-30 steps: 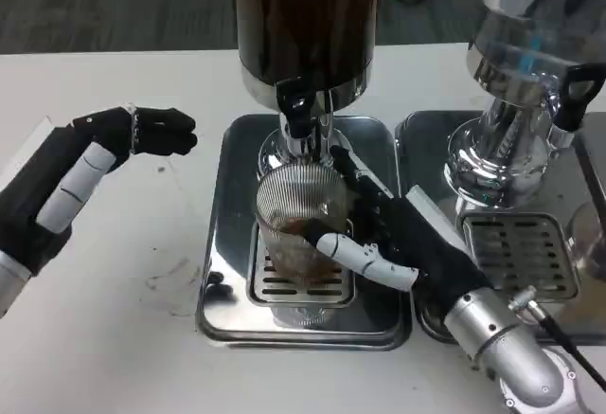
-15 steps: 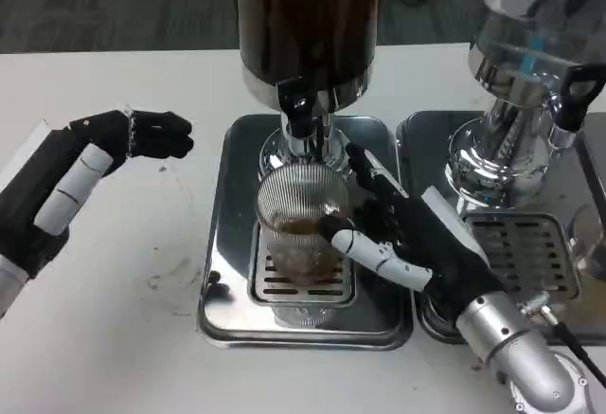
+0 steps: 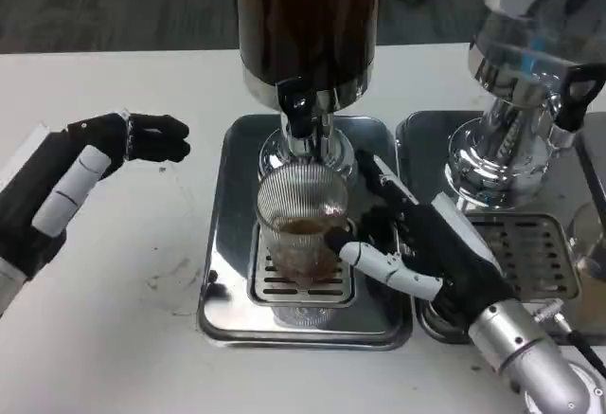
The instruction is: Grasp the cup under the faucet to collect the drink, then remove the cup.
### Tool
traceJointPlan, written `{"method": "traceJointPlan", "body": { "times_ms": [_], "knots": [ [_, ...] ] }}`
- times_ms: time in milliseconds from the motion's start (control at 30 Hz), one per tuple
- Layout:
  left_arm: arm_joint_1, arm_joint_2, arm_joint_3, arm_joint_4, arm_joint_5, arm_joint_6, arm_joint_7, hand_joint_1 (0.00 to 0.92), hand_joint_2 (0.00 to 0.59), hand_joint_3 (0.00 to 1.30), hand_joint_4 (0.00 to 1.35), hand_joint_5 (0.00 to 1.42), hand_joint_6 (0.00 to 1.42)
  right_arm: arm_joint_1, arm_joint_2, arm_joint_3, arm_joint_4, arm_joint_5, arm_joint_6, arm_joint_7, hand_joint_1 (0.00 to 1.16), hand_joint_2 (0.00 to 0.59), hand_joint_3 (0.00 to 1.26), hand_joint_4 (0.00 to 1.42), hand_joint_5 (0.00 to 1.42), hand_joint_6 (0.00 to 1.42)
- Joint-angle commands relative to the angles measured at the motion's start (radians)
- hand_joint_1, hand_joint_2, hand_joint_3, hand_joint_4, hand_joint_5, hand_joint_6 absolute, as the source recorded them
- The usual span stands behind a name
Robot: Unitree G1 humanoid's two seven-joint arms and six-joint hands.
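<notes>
Right hand point(image 3: 428, 248) is spread open just beside the ribbed clear glass cup point(image 3: 303, 229), holding nothing; the cup stands upright, mouth up, on the steel drip tray point(image 3: 222, 243) under the black faucet point(image 3: 296, 108). Since earlier, the hand has drawn back rightward.

A second silver dispenser point(image 3: 516, 101) stood on its own metal tray point(image 3: 568, 163) at the right of the white table point(image 3: 123, 338).

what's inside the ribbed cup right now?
The ribbed cup holds a shallow layer of brown drink at the bottom. The right hand covers part of its right side, so that wall is hidden.
</notes>
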Motion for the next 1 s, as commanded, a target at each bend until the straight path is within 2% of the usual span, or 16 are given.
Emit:
{"method": "traceJointPlan", "body": {
  "times_ms": [33, 300, 567, 1000],
  "knots": [
    [-0.009, 0.023, -0.002, 0.012, 0.015, 0.011, 0.001, 0.0, 0.147, 0.52, 0.5, 0.44, 0.35, 0.013, -0.019, 0.015, -0.015, -0.023, 0.038, 0.016, 0.47, 0.174, 0.0, 0.0, 0.0, 0.08],
    [0.0, 0.027, -0.004, 0.008, 0.014, 0.014, 0.005, 0.0, 0.156, 0.53, 0.5, 0.45, 0.35, 0.005, -0.027, 0.044, -0.036, -0.054, 0.069, 0.018, 0.47, 0.166, 0.0, 0.0, 0.0, 0.07],
    [0.009, 0.027, -0.005, 0.001, 0.017, 0.016, 0.007, 0.0, 0.165, 0.54, 0.51, 0.45, 0.35, -0.008, -0.018, 0.066, -0.056, -0.108, 0.097, -0.004, 0.47, 0.165, 0.0, 0.0, 0.0, 0.04],
    [0.03, 0.032, -0.002, -0.014, 0.019, 0.024, 0.013, 0.0, 0.169, 0.55, 0.53, 0.47, 0.35, -0.059, 0.008, 0.094, -0.005, -0.125, 0.099, -0.015, 0.45, 0.166, 0.0, 0.0, 0.0, 0.03]
  ]
}}
